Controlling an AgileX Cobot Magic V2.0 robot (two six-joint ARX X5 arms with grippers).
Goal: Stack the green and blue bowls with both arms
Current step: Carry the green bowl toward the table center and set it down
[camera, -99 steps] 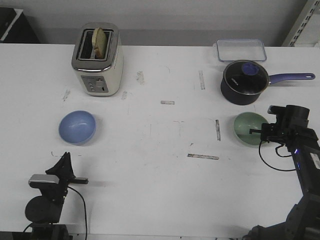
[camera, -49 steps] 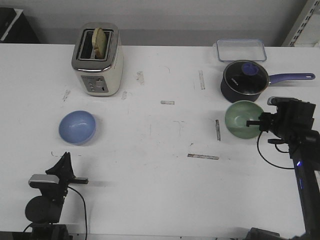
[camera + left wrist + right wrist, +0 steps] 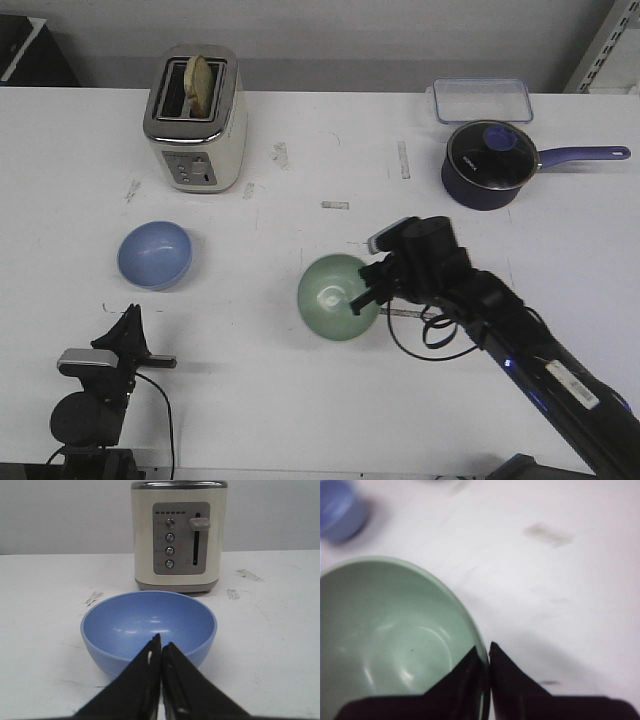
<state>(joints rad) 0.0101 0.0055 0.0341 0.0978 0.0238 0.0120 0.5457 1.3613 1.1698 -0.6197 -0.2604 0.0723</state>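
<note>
The pale green bowl point(image 3: 335, 296) hangs above the middle of the table, pinched by its rim in my right gripper point(image 3: 368, 296). In the right wrist view the fingers point(image 3: 470, 672) close on the rim of the green bowl point(image 3: 385, 640). The blue bowl point(image 3: 154, 254) rests on the table at the left, in front of the toaster; it also shows small in the right wrist view point(image 3: 340, 507). My left gripper point(image 3: 130, 322) sits low at the front left, shut and empty, its tips point(image 3: 161, 647) just short of the blue bowl point(image 3: 148, 625).
A cream toaster point(image 3: 194, 120) with a slice of bread stands at the back left, behind the blue bowl. A dark blue lidded saucepan point(image 3: 487, 164) and a clear plastic container point(image 3: 482, 100) stand at the back right. Tape marks lie on the white table point(image 3: 300, 400).
My right arm has carried the green bowl from beside the saucepan at the right to above the middle of the table. The left arm and the blue bowl have not moved.
</note>
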